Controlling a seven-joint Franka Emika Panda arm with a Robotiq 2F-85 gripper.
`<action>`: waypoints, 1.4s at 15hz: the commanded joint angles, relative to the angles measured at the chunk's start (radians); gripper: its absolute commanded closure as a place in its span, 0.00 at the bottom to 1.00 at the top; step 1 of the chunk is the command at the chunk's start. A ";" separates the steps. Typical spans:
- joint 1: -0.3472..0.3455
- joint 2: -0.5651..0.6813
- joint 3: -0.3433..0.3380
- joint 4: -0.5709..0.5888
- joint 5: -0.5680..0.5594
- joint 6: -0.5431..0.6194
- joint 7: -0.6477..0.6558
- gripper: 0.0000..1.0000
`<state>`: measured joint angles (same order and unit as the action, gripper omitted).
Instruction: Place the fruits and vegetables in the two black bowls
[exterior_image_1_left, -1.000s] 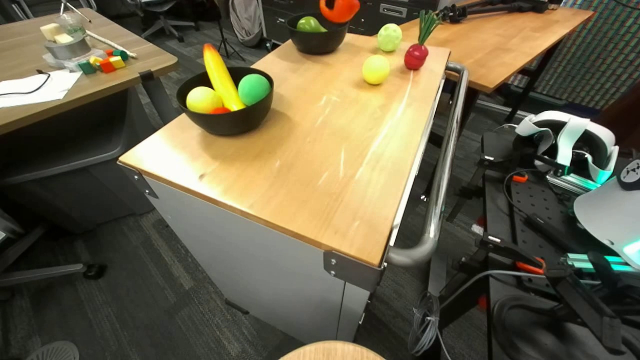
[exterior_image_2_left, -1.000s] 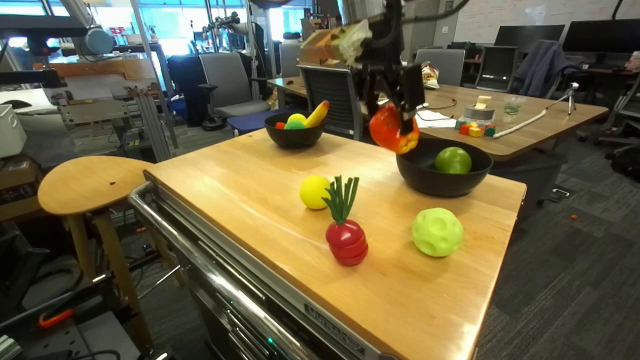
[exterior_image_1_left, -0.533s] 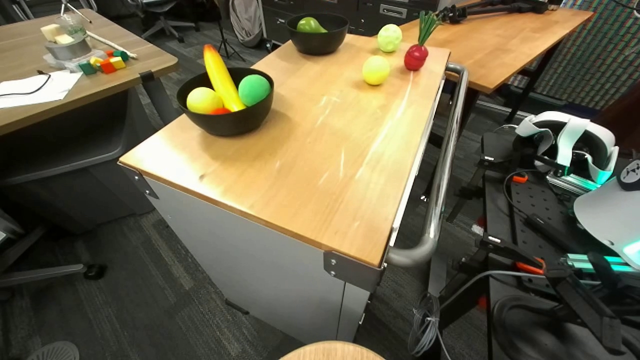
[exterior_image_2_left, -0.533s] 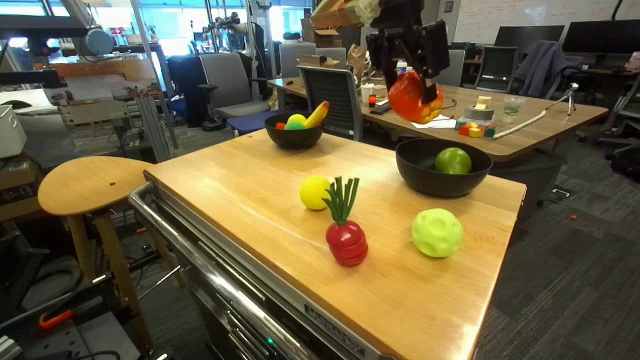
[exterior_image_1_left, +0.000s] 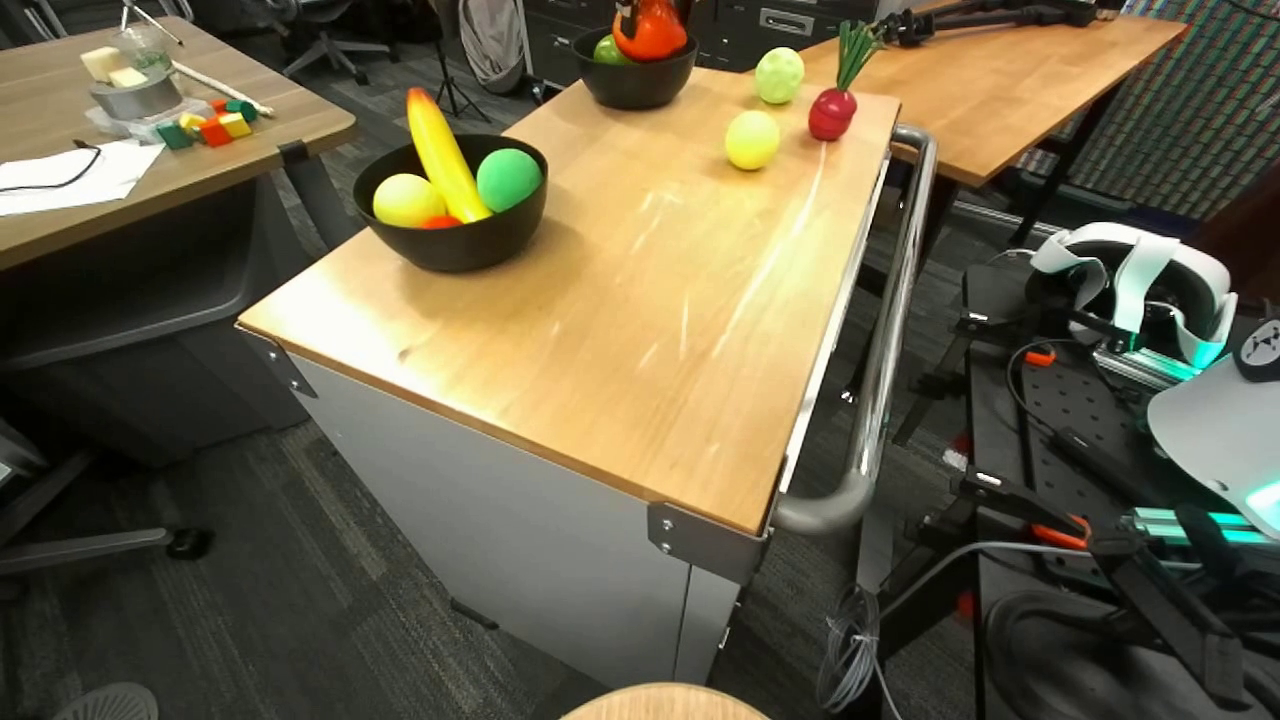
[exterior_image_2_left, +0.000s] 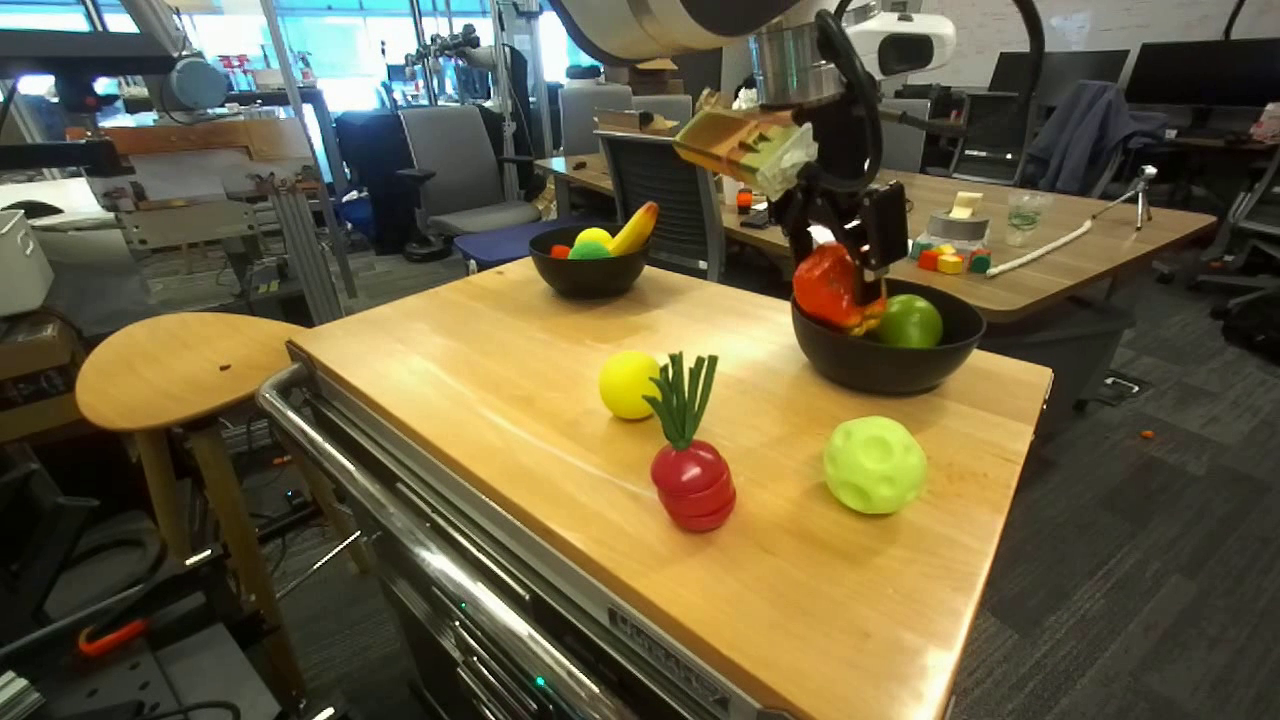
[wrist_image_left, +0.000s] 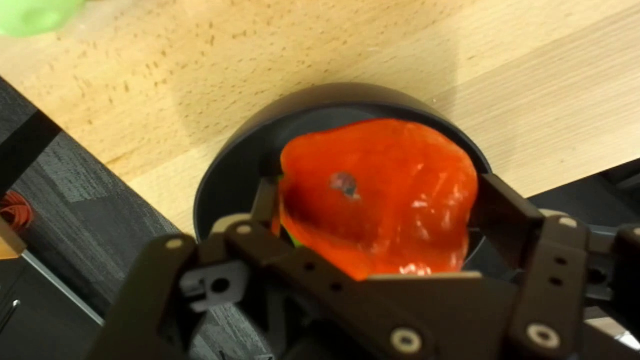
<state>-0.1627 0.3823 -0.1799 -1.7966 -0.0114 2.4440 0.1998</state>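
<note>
Can see an orange-red bell pepper (wrist_image_left: 380, 195) squarely between the jaws of the gripper (wrist_image_left: 376, 195) in the wrist view, filling nearly the whole gap, with fingers (wrist_image_left: 505, 215) close along both sides. Impossible to say whether clenched on it or released. Shows in both exterior views partly down inside a black bowl (exterior_image_2_left: 885, 372), just beside a green fruit (exterior_image_2_left: 912, 322).

Between the jaws, a glossy red pepper (wrist_image_left: 385, 185) slants partly inside a black bowl (exterior_image_2_left: 885, 368), alongside a green fruit (exterior_image_2_left: 912, 322). Well apart, a second bowl (exterior_image_1_left: 465, 247) holds a banana (exterior_image_1_left: 440, 150), yellow fruit (exterior_image_1_left: 405, 200), green ball (exterior_image_1_left: 509, 180) and red piece (exterior_image_1_left: 441, 221). Loose nearer the jaws: yellow ball (exterior_image_2_left: 628, 385), upright radish (exterior_image_2_left: 694, 487), dimpled light-green ball (exterior_image_2_left: 875, 465).
</note>
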 joint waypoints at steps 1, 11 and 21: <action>-0.018 0.004 0.020 0.038 0.039 -0.021 -0.064 0.00; 0.018 -0.289 0.143 -0.273 0.110 0.076 -0.382 0.00; 0.048 -0.278 0.154 -0.334 0.167 -0.083 -0.505 0.00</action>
<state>-0.1267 0.1044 -0.0137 -2.1321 0.1545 2.3628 -0.3048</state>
